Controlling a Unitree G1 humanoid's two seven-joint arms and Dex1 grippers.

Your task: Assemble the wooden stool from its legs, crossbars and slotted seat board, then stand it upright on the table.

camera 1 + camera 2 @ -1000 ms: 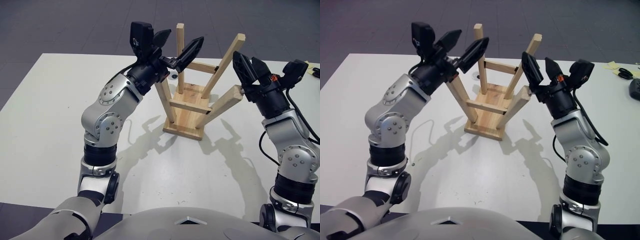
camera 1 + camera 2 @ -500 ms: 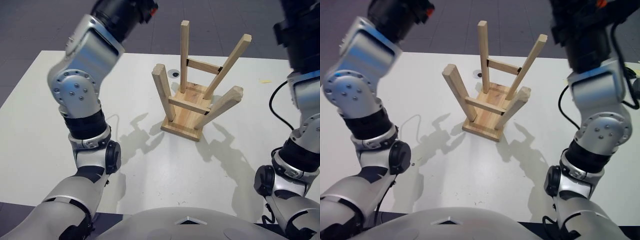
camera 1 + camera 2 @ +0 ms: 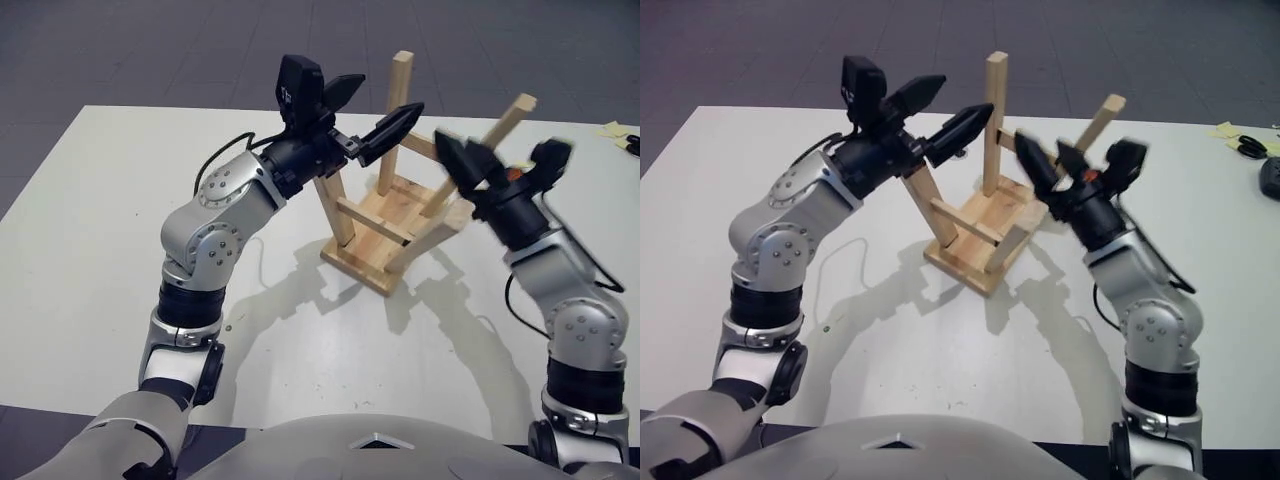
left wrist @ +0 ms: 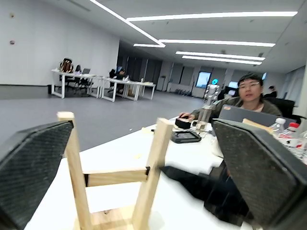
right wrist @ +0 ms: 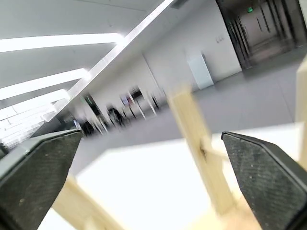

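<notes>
The wooden stool (image 3: 385, 250) rests upside down on the white table (image 3: 90, 230), seat board down and its legs and crossbars pointing up. My left gripper (image 3: 368, 108) is open, above the top of the near-left leg (image 3: 337, 210). In the left wrist view its pads (image 4: 33, 167) frame two far legs joined by a crossbar (image 4: 115, 176). My right gripper (image 3: 1052, 165) is open and blurred, beside the right-hand legs, just over the near-right leg (image 3: 432, 232). The right wrist view has a leg (image 5: 194, 139) between its pads (image 5: 268, 177). Nothing is held.
Yellow notes and a small dark tool (image 3: 1240, 145) lie at the table's far right edge, with a dark object (image 3: 1270, 175) beside them. Bare table surface lies in front of and left of the stool.
Half a second ago both arms were raised high; they have dropped back beside the stool's legs. The right gripper is now closer in. The stool looks slightly turned.
</notes>
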